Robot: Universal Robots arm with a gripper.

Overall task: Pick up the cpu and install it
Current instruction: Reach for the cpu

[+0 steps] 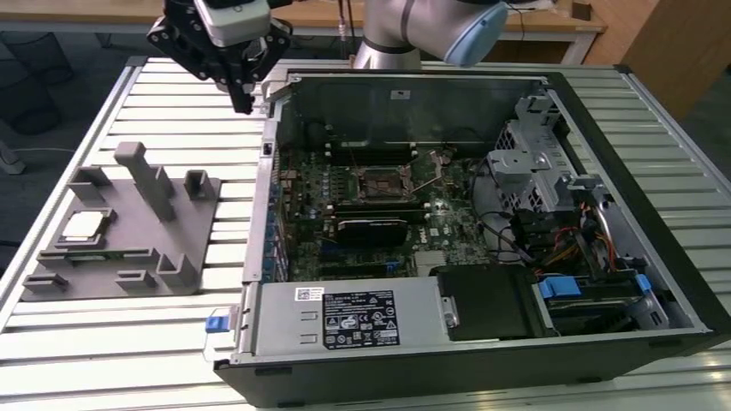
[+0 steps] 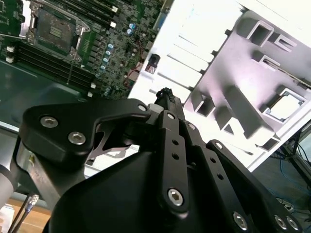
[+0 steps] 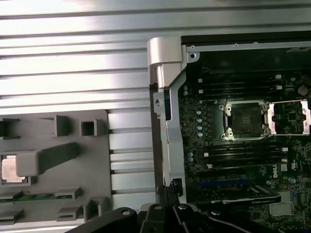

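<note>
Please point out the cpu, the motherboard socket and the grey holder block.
cpu [image 1: 86, 225]: exterior view, middle of its silvery top.
motherboard socket [image 1: 381, 181]: exterior view, dark centre inside its metal frame.
grey holder block [image 1: 146, 180]: exterior view, on its tall upright post.

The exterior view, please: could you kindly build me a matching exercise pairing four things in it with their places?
1. small silvery square cpu
2. black robot gripper
3. dark metal-framed square socket
4. small blue plastic tab

A. on the green motherboard
B. in the grey plastic holder block
C. outside the black computer case's wall
D. above the slatted metal table

Pairs: 1-B, 2-D, 3-A, 4-C.
</note>
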